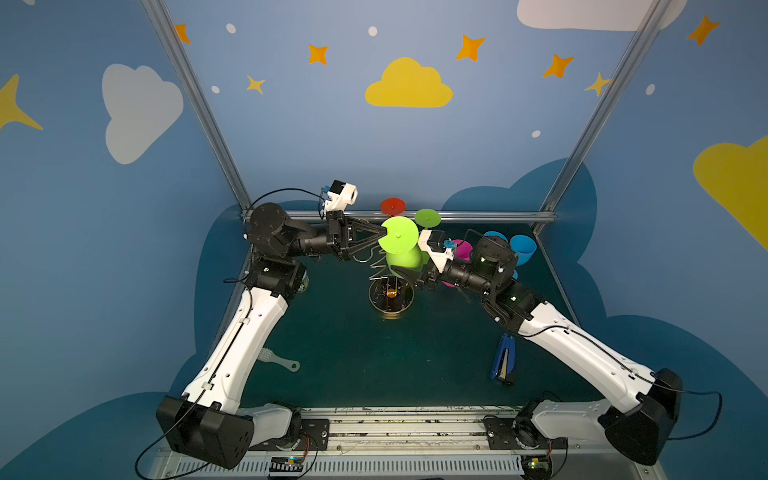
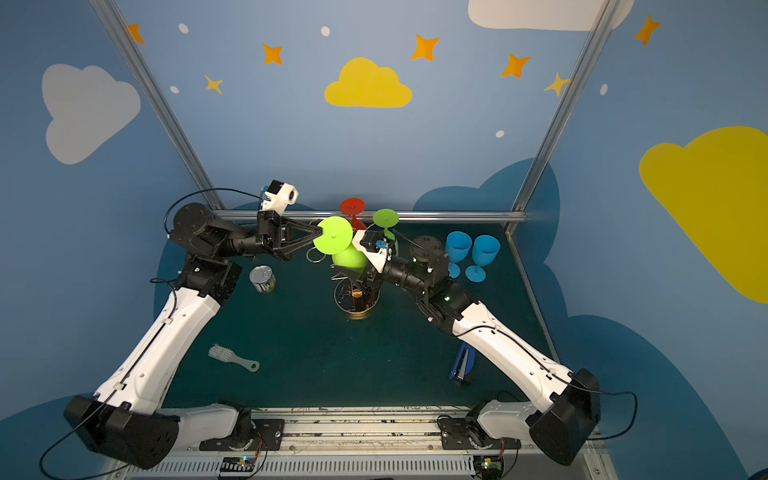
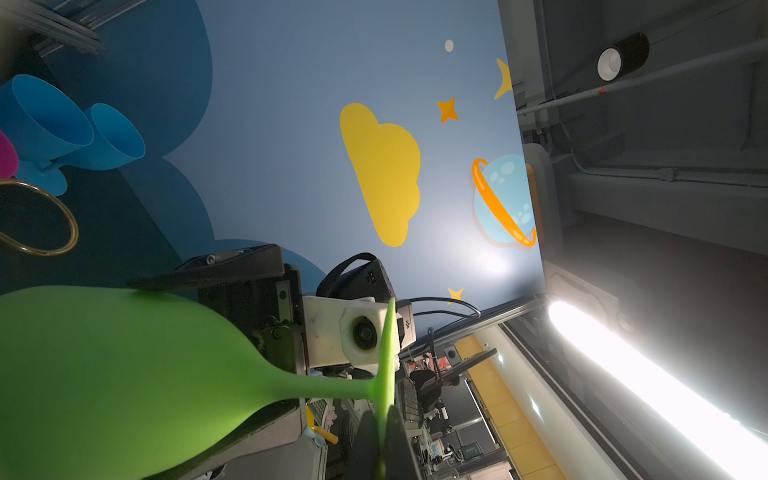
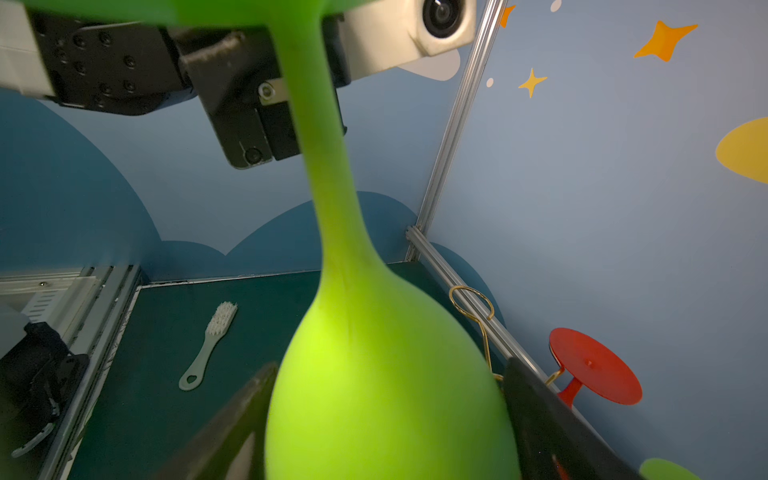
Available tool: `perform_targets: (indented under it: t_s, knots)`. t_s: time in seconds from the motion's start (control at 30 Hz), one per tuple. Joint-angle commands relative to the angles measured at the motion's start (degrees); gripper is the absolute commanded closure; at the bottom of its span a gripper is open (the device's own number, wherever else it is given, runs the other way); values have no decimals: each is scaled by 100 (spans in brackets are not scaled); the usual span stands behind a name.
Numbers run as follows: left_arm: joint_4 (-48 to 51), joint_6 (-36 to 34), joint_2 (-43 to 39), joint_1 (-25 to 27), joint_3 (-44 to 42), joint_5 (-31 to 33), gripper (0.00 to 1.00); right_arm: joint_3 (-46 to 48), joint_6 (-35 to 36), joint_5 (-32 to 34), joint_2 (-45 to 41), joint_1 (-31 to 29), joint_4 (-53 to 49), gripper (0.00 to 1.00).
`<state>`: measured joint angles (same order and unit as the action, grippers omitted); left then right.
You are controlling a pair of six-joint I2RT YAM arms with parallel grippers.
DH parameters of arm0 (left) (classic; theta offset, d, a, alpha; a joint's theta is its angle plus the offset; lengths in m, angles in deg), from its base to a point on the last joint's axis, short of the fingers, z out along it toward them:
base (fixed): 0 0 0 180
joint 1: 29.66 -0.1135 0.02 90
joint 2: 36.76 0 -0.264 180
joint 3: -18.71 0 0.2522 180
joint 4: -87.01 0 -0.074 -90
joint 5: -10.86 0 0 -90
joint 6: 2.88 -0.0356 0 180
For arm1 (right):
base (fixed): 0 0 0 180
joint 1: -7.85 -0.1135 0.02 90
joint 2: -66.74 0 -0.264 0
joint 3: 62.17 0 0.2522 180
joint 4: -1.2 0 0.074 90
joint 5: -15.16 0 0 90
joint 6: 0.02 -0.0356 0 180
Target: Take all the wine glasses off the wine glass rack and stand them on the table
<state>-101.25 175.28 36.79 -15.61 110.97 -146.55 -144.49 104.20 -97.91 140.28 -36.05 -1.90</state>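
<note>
**Wine glass** (image 1: 399, 236): lime green, upside down with its round foot uppermost. It sits above the round base of the gold wire rack (image 1: 390, 312), at the middle of the counter (image 1: 353, 365). In the right wrist view a gold loop (image 4: 471, 301) of the rack stands beside the stem, apart from it.

**Left end effector** (image 1: 380, 238): pressed together on the rim of the foot, pinching it at 9 o'clock.

**Right end effector** (image 4: 390, 365): spread wide, its fingers (image 4: 232, 419) flanking the bowl. Whether they touch the bowl cannot be told.

**Left arm** (image 1: 245, 340): rises from the near-left mount and bends at the far left. The forearm is level and points toward 3 o'clock.

**Right arm** (image 1: 582, 353): rises from the near-right mount. The forearm reaches toward 10 o'clock, with the wrist just beside the bowl.

**Surroundings, by direction from the rack:**
- **12 o'clock:** a red glass (image 1: 392, 206) and a darker green glass (image 1: 428, 218) hang on the rack, both foot up. They are just before the metal rail (image 1: 498, 216) that edges the counter's far side.
- **2 o'clock:** two blue glasses (image 2: 457, 247) stand upright near the right wall. A pink glass (image 1: 462, 249) shows behind the right wrist.
- **9 o'clock:** a can (image 2: 262, 279) stands.
- **8 o'clock:** a brush (image 2: 232, 358) lies.
- **4 o'clock:** a blue stapler (image 1: 503, 361) lies.
- **6 o'clock:** the counter lies open between brush and stapler.
</note>
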Motion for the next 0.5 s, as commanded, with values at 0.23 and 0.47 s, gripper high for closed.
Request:
perform_targets:
  t_s: [0.23,0.47]
  knots:
    - [-674,339,4,72,-12,-45,96,24,-282,64,83,-102,275,18]
    - [-843,476,18,81,25,7,96,132,-377,57,5,-140,209,31]
